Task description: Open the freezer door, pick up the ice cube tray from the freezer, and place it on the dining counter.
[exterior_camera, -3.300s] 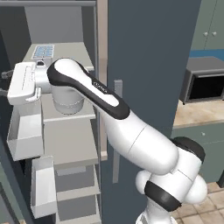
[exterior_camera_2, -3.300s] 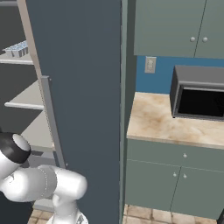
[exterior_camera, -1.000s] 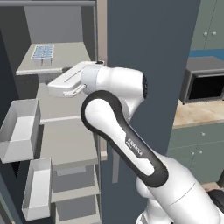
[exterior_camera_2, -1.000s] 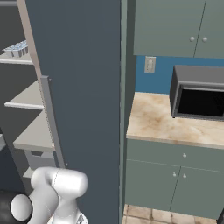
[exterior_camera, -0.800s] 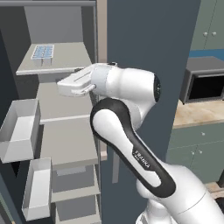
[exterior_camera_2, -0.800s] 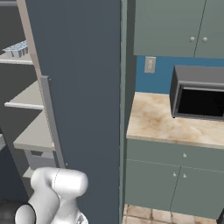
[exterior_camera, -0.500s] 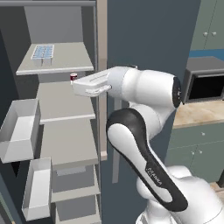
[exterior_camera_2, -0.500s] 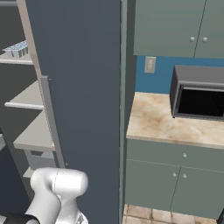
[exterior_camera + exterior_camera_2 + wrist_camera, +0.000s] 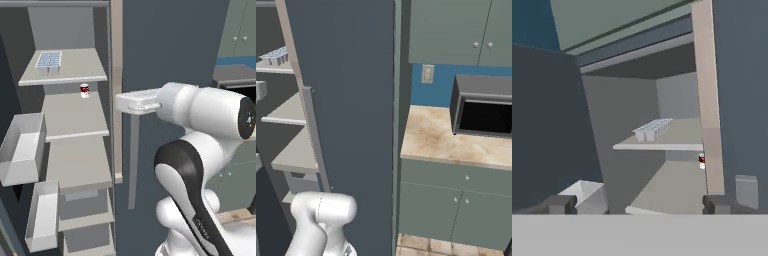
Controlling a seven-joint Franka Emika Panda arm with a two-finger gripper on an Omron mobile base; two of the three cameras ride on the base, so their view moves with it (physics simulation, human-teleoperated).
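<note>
While the freezer (image 9: 75,125) stands open with its pale shelves showing, the freezer door (image 9: 10,165) is swung out at the left, two pale grey bins (image 9: 22,150) on its inner side. Just right of the opening is the plain dark grey door (image 9: 170,50) with its vertical bar handle (image 9: 133,165). The arm reaches across this door, and the hand (image 9: 637,205) faces the open compartment with its fingers (image 9: 559,204) spread wide, holding nothing. On the top shelf (image 9: 65,67) lies the ice cube tray (image 9: 49,60), well apart from the hand. One shelf lower stands a small red-and-white can (image 9: 84,90).
</note>
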